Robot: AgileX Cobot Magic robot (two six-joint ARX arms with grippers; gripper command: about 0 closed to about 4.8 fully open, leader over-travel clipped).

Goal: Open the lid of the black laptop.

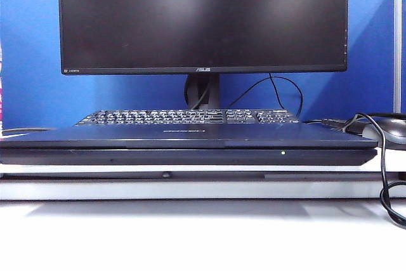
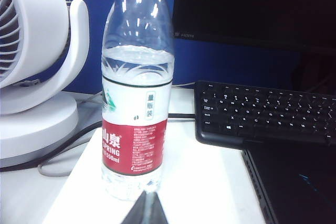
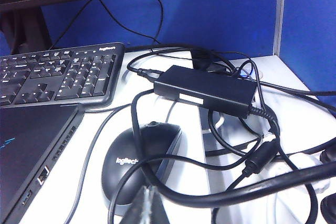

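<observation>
A: We see a white desk (image 1: 203,233) running along a blue partition wall (image 1: 32,61), with a raised white shelf across it. The black laptop (image 1: 190,147) lies on that shelf in the middle of the exterior view, its lid (image 1: 190,136) flat down, one small green light on the front edge.

B: Behind it we have the separate black keyboard (image 1: 187,117), then the ASUS monitor (image 1: 203,17) on its stand. Neither touches the lid.

A: Off the laptop's right corner sits a Logitech mouse (image 3: 144,156), draped with black cables (image 3: 236,150); a black power brick (image 3: 205,90) lies just behind it in the tangle.

B: On the other side, our left wrist view shows a water bottle (image 2: 137,87) with a red label standing upright on the white surface, a white fan (image 2: 37,66) beside it.

A: And our grippers?

B: The left gripper (image 2: 145,209) shows only as a dark tip just before the bottle, jaws together, holding nothing. The right gripper (image 3: 147,208) is a dark tip above the mouse and cables; its jaws are shut. Neither appears in the exterior view.
</observation>
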